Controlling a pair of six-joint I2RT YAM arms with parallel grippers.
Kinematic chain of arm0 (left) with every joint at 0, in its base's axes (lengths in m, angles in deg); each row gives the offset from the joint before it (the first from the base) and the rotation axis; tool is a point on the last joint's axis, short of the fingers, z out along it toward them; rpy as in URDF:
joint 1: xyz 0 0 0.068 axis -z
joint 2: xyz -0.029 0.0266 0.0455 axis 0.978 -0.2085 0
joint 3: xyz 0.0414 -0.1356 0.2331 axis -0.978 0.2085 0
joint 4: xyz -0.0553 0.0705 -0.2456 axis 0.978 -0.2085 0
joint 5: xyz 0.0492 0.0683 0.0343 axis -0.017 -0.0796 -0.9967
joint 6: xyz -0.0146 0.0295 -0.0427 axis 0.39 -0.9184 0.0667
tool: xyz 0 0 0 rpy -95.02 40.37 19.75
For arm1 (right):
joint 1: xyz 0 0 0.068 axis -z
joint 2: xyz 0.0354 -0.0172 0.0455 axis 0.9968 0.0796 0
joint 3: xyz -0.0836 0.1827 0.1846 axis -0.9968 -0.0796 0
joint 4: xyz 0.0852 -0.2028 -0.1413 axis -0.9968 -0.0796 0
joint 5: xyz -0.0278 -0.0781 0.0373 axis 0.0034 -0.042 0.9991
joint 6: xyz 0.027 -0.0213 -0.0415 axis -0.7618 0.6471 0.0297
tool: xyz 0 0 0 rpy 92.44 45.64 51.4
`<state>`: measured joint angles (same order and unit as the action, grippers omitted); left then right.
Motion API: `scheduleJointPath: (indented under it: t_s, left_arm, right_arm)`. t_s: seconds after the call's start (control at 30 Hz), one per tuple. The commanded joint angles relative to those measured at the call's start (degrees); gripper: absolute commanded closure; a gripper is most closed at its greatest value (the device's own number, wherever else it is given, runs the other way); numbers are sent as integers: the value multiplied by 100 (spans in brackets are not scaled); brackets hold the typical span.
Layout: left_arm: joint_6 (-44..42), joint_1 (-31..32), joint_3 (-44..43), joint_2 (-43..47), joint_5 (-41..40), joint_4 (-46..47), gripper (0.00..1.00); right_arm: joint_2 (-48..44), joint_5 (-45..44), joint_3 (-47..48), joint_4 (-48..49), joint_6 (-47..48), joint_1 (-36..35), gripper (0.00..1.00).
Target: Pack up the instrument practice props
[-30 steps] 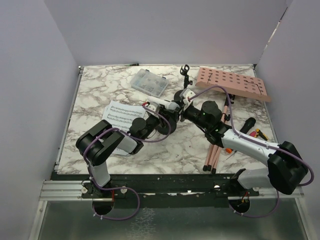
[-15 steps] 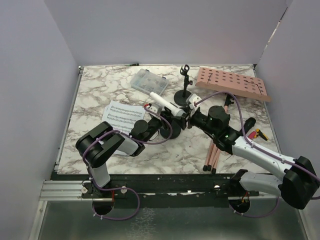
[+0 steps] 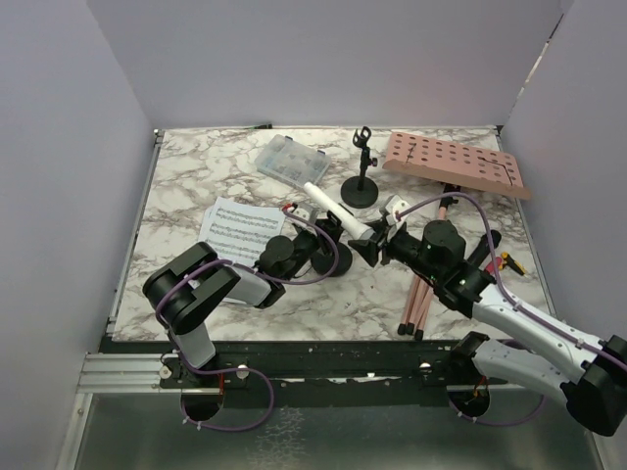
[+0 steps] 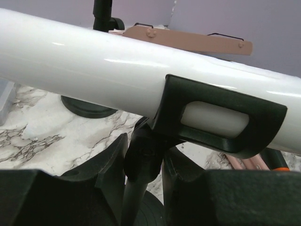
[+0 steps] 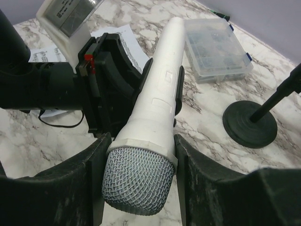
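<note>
The white microphone (image 3: 331, 209) sits in the clip of a black mic holder (image 3: 328, 257) at mid-table. My left gripper (image 3: 315, 245) is shut on that holder's stem (image 4: 140, 162), just below the clip (image 4: 221, 120) that wraps the white microphone (image 4: 103, 66). My right gripper (image 3: 377, 241) is shut on the mesh head end of the white microphone (image 5: 141, 179). The second mic holder (image 3: 361, 186) stands behind it. The pink perforated board (image 3: 456, 164) lies at the back right. Pink tripod legs (image 3: 421, 294) lie under my right arm. Sheet music (image 3: 238, 225) lies at the left.
A clear plastic box (image 3: 292, 162) lies at the back centre and also shows in the right wrist view (image 5: 216, 49). A black object (image 3: 487, 247) and small orange and yellow pieces (image 3: 509, 262) lie at the right, partly hidden by my right arm.
My right gripper has drawn back toward the near right with the white microphone's head in it. More of the white microphone shows. The left gripper has stayed on the holder.
</note>
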<state>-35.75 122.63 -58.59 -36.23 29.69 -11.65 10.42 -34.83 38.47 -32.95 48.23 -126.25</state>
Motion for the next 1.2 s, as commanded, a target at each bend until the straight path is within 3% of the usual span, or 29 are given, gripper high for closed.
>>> scheduleJointPath:
  t_s: [0.0,0.6,1.17]
  left_arm:
    - [198,-573,205,-75,-2196,-996,100]
    - [34,-680,363,111,-2152,-1155,100]
    - [-80,-679,377,80,-2237,-1214,100]
  right_arm:
    - [-748,-27,-7,-77,-159,-32,99]
    - [-1086,222,121,-612,-302,-32,99]
    - [-2120,-110,389,-2225,-372,-32,100]
